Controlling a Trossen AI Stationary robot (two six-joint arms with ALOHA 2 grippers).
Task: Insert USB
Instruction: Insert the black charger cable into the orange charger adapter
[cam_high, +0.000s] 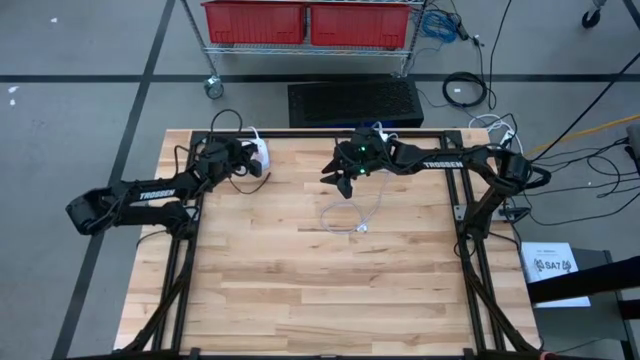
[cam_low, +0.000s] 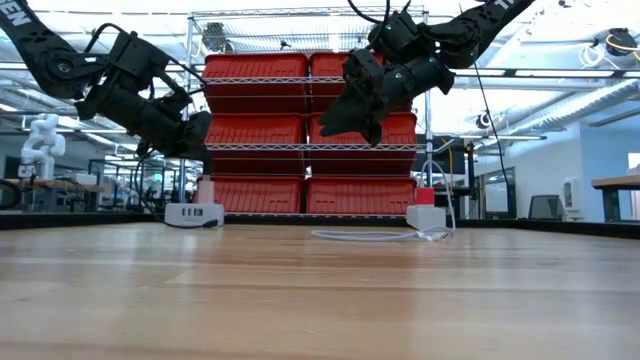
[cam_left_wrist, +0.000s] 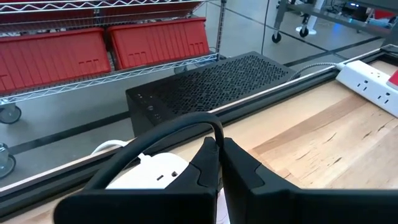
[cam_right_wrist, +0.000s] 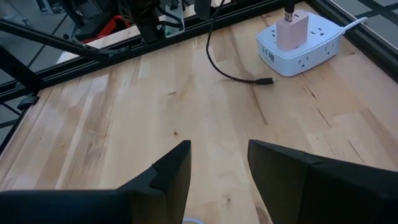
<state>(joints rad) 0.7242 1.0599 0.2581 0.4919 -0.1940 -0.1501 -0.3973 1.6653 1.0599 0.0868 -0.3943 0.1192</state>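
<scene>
A white power strip (cam_right_wrist: 298, 46) lies at the table's far left, with a pale adapter (cam_right_wrist: 292, 28) plugged into its top. My left gripper (cam_left_wrist: 219, 155) hovers just above the strip (cam_high: 258, 152), shut on a thin black cable (cam_left_wrist: 186, 124). In the right wrist view the black cable's free plug end (cam_right_wrist: 267, 81) rests on the wood beside the strip. My right gripper (cam_high: 345, 180) hangs open, with nothing between its fingers (cam_right_wrist: 217, 168), high over a white cable (cam_high: 350, 218) that lies looped on the table's middle. My left gripper pinches the black cable (cam_left_wrist: 218, 135) between its two fingertips. The fingers slant down toward the table's far edge. From the tips the cable arches up and back over the fingers, slack. Which stretch of the cable this is cannot be told.
A second white power strip (cam_left_wrist: 373, 84) with a red item on it lies along the far edge, toward the right. A black perforated box (cam_high: 355, 102) stands on the floor behind the table, with red bins (cam_high: 310, 22) on a wire rack beyond. The near half of the table is bare wood (cam_high: 330, 300).
</scene>
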